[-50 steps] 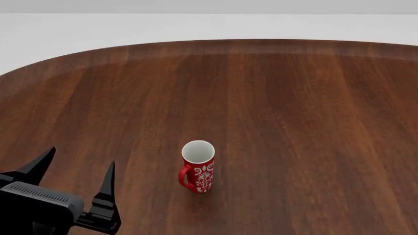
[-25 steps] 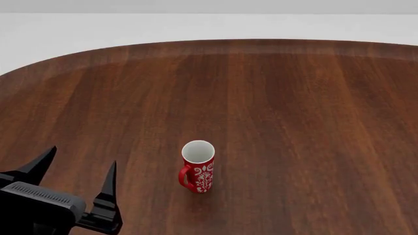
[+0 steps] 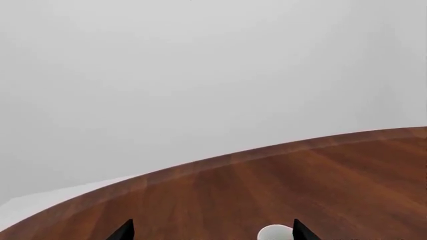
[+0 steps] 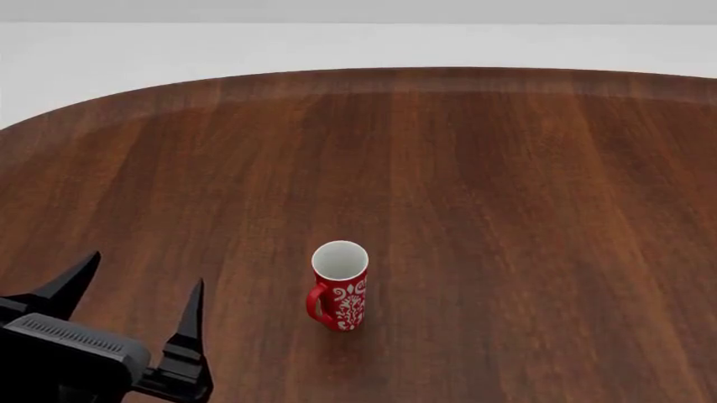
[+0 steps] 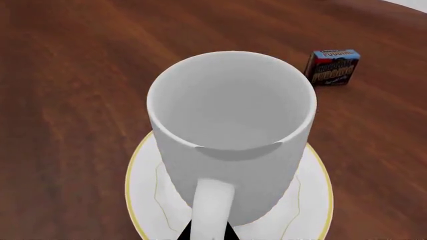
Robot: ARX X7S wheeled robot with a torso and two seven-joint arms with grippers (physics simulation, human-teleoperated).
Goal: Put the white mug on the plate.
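A: white mug (image 5: 230,135) status? Start big, go small.

B: Tabletop (image 4: 505,168) first: dark wood grain, rounded far edge, fills the head view. Also shows in both wrist views.

A: Plate?

B: Plate (image 5: 147,200), white with thin golden rim, lies flat on the tabletop. Right wrist view only; not in the head view.

A: And the mug?

B: White mug is upright over the plate, open mouth up, empty, handle pointing toward the right wrist camera. Can't tell whether its base touches the plate or hangs just above it.

A: Right gripper?

B: Right gripper (image 5: 208,233): only two dark tips show at the frame edge, either side of the handle's lower end. Look pinched on the handle, but too little is visible, so can't tell for sure.

A: Left?

B: Left gripper (image 4: 137,306) sits low at the near-left of the head view, jaws spread wide, nothing between them, well apart from the red mug (image 4: 338,285).

A: Red mug detail?

B: Slim, white floral pattern, upright mid-tabletop, handle toward the left gripper's side. Its white rim peeks in at the edge of the left wrist view.

A: Anything smaller?

B: Small box (image 5: 332,67), red and blue print, standing on the tabletop beyond the plate, apart from it. Text unreadable.
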